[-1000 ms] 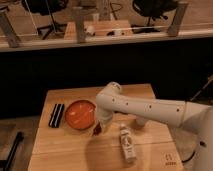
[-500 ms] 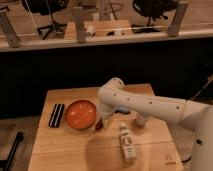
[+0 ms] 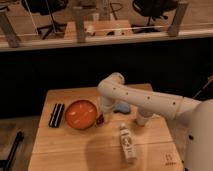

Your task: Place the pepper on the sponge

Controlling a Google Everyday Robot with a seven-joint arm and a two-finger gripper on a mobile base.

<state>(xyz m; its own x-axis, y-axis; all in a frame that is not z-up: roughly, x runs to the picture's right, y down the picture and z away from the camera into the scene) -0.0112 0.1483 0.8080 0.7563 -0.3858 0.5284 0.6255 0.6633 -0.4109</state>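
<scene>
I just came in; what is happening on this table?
A white robot arm reaches over the wooden table. Its gripper is beside the right edge of the orange plate, holding the dark red pepper above the table. The light-blue sponge lies to the right, partly behind the arm, with no pepper on it yet. A pale bottle lies nearer the front.

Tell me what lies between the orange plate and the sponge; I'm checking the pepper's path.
Camera view: the gripper, holding the pepper above the table, stands between orange plate and sponge.

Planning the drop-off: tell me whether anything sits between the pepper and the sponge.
Nothing visible does. The gripper holds the pepper above the table beside the orange plate; the sponge lies close by, partly hidden behind the arm.
</scene>
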